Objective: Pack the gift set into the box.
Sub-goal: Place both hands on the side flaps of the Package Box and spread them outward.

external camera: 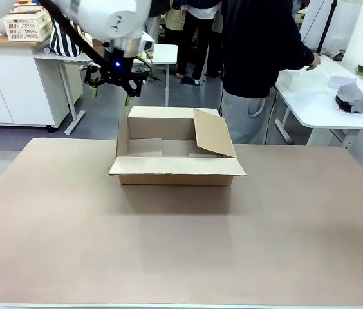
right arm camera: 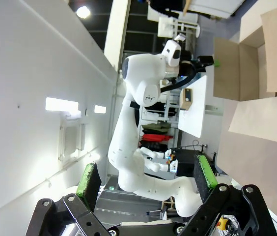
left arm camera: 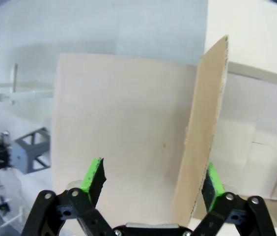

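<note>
The left arm (external camera: 104, 19) comes in from the upper left and bends down, so the left gripper (external camera: 111, 94) hangs above the far left corner of the box (external camera: 175, 151), fingers pointing down. In the left wrist view its 2 green pads (left arm camera: 93, 174) stand wide apart with nothing clamped. The box's upright left flap (left arm camera: 200, 132) is seen edge-on in the gap, close to 1 pad; I cannot tell whether they touch. The right gripper (right arm camera: 146, 178) is turned sideways, looking across at the left arm and the box, with its fingers spread wide and empty.

The table (external camera: 181, 244) is a plain brown surface. At its far side a person (external camera: 259, 58) in a dark top and grey trousers reaches right toward a white table (external camera: 323, 103) carrying a grey object (external camera: 351, 98). At the far left a white basket (external camera: 27, 26) sits on a white cabinet (external camera: 8, 84).

The box sits in the middle of the table, toward the far side, open at the top. Its near and far flaps are folded outward, the left flap stands up, and the right flap leans inward over the opening. Bare cardboard shows inside.
</note>
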Controlling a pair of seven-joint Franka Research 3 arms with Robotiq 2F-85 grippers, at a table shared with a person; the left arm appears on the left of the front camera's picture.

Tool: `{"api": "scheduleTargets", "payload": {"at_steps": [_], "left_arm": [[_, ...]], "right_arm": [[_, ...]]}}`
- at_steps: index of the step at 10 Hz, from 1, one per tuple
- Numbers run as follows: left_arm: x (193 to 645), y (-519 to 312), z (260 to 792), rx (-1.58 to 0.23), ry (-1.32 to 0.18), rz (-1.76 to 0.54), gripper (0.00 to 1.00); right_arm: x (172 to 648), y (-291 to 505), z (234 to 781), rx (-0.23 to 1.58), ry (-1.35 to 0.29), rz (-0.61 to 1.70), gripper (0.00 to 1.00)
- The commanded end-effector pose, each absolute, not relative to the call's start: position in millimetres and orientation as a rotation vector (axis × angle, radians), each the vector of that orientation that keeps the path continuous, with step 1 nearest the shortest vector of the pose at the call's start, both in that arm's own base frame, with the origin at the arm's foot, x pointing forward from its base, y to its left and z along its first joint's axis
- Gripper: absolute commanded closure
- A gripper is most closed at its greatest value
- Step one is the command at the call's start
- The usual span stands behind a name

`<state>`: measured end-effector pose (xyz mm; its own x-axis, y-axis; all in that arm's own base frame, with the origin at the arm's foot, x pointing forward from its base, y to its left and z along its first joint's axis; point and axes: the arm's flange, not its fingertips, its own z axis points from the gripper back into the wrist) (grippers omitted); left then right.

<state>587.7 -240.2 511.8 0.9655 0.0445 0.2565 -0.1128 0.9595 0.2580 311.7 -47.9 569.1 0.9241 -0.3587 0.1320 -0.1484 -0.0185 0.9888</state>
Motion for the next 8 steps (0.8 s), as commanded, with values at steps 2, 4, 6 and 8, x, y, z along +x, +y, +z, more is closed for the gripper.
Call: {"api": "scheduleTargets", "payload": {"at_steps": [2, 4, 6, 8], "left_arm": [[567.6, -194.1, 505.0, 0.136, -0.257, 0.137, 0.00], [562.7, -160.2, 492.6, 0.023, -0.238, 0.163, 0.00], [558.7, -131.1, 480.8, -0.088, -0.216, 0.177, 0.00], [555.4, -111.3, 471.0, -0.187, -0.195, 0.167, 0.00]], "right_arm": [[314.0, -46.9, 569.5, 1.595, -0.419, -0.154, 0.00], [314.0, -46.9, 569.5, 1.595, -0.419, -0.154, 0.00], [314.0, -46.9, 569.5, 1.595, -0.419, -0.154, 0.00], [314.0, -46.9, 569.5, 1.595, -0.419, -0.154, 0.00]]}}
